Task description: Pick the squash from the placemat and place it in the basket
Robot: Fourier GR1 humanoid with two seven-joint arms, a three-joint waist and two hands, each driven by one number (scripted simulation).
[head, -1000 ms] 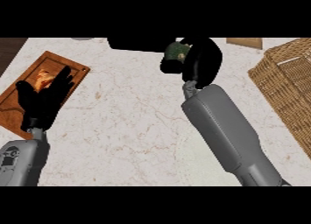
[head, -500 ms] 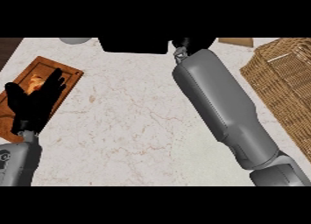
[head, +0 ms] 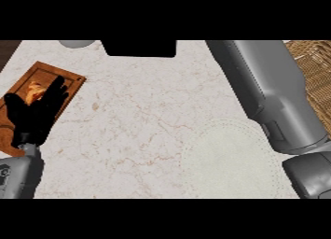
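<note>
Looking down, we see our left hand (head: pixel 33 114) resting with fingers straight over a wooden tray (head: pixel 54 77) holding an orange item (head: pixel 36 88). The pale placemat (head: pixel 230 158) lies on the marble tabletop (head: pixel 140 116); the wicker basket (head: pixel 322 79) is at right. Our right forearm (head: pixel 271 93) has swung upward; its hand and the squash are now out of view.

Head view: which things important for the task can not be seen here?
- Right hand: out past the top edge; only its forearm shows.
- Squash: not visible anywhere, so whether it is held cannot be told.
- Basket: cut by the right edge, partly behind the forearm.
- Left hand: hides part of the wooden board.
</note>
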